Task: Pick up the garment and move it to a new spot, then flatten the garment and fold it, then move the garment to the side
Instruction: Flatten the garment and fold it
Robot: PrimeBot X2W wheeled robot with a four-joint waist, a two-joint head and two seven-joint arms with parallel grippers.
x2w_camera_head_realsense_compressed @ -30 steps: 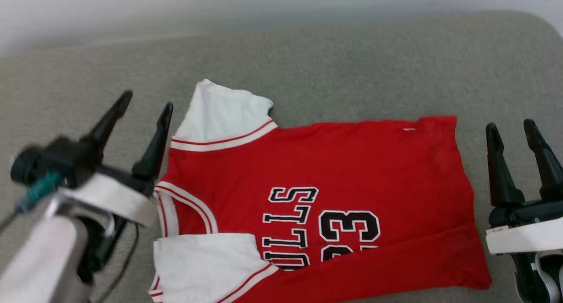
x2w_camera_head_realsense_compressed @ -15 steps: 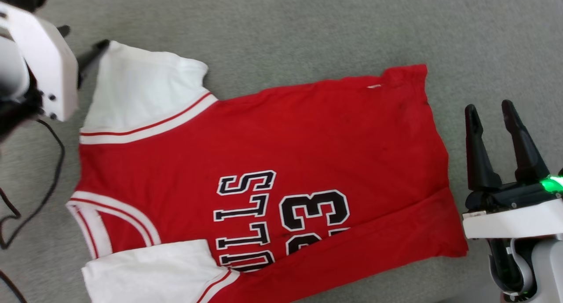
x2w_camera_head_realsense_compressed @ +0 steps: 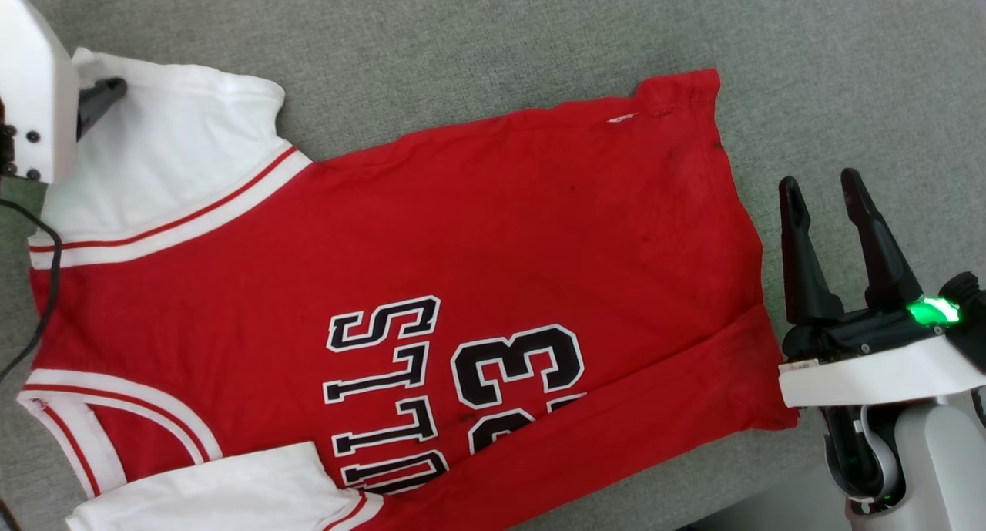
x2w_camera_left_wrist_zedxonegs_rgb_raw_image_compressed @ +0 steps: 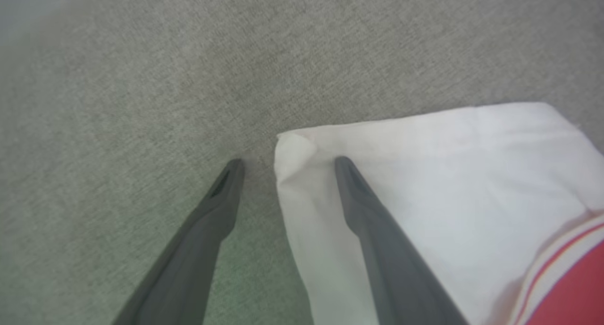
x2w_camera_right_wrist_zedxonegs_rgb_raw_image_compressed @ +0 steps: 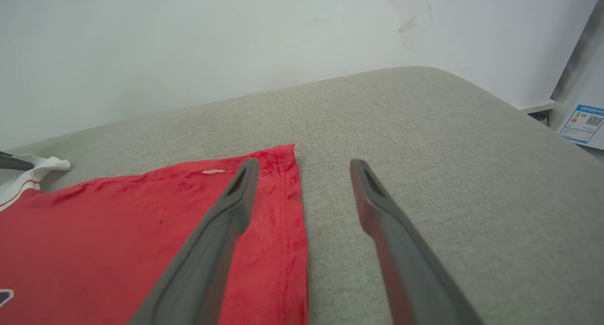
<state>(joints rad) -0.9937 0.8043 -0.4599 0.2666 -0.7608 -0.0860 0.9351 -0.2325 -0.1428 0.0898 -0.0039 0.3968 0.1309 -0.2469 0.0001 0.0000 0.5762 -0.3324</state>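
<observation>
Grey cushion (x2w_camera_head_realsense_compressed: 539, 38): is carrying everything; in the right wrist view its far edge is running along a pale wall (x2w_camera_right_wrist_zedxonegs_rgb_raw_image_compressed: 236, 46) and its far right corner is curving round.

The garment (x2w_camera_head_realsense_compressed: 462, 230): is lying spread out, front up, across the middle of the cushion, with the neckline pointing to the cushion's left side and the hem to its right side. The black "BULLS" lettering and the number 23 are reading sideways. A red strip along the near long side is lying folded over the lower part of the print. One white sleeve is reaching toward the far left and the other is lying at the near left.

Right gripper (x2w_camera_head_realsense_compressed: 819, 183): is sitting just beside the hem on the cushion's right side, jaws apart and gripping nothing. In its own wrist view, one finger is lying over the red hem and the other over bare cushion.

Left gripper (x2w_camera_left_wrist_zedxonegs_rgb_raw_image_compressed: 288, 161): is standing at the far sleeve's outer corner with its jaws apart. One finger is over bare cushion and the other over the white cloth, possibly touching it, though the view is too soft to be sure.

Black cable (x2w_camera_head_realsense_compressed: 46, 300): is trailing down the left side, beside the shoulder.

Green light (x2w_camera_head_realsense_compressed: 932, 311): is glowing on the right wrist.
</observation>
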